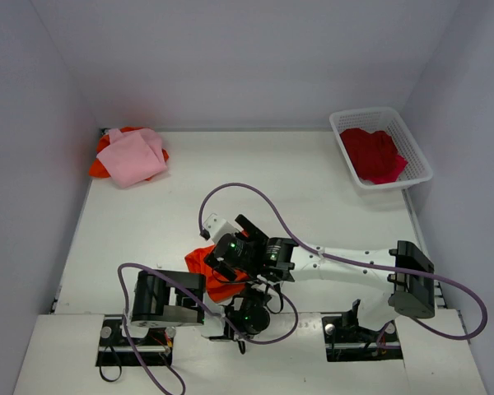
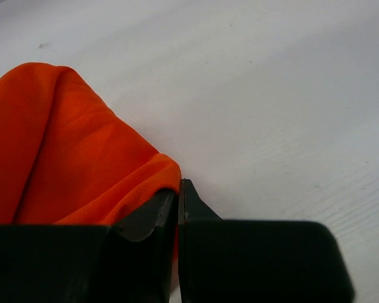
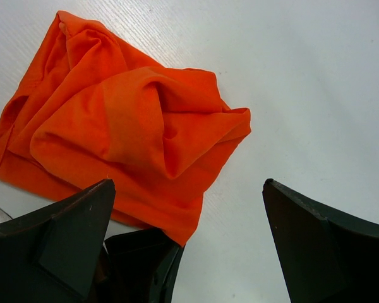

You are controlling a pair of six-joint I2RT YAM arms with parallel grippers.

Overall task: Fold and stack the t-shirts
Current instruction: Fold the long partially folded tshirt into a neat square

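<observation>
My left end effector [image 2: 179, 202] is clenched on an edge of the orange shirt [image 2: 63, 158], which lies crumpled on the near tabletop [image 2: 271, 95]. My right end effector [image 3: 188, 183] hangs released above it. Best to pinch an opposite edge, then pull the cloth flat before folding.
</observation>
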